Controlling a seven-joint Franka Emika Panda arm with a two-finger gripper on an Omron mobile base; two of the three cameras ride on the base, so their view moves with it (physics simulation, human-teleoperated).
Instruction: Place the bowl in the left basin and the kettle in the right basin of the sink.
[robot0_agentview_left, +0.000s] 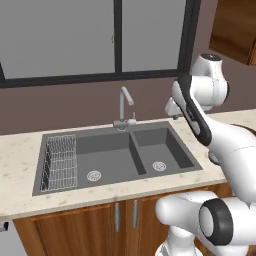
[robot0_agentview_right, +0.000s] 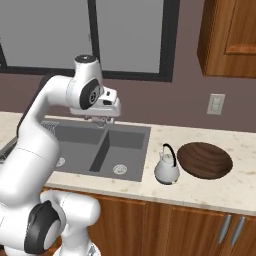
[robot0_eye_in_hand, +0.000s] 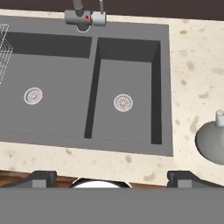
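The gripper (robot0_eye_in_hand: 109, 178) hangs spread and empty over the sink (robot0_agentview_left: 117, 150); swing right to the kettle (robot0_agentview_right: 166, 169) beside the bowl (robot0_agentview_right: 205, 160) on the counter (robot0_agentview_right: 225, 192), gripping its handle squarely

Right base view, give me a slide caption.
Arm poised over the empty sink; kettle and bowl wait on the counter to its right.

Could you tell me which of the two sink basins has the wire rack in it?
The left basin, the wider one; the wire rack sits at its far-left end.
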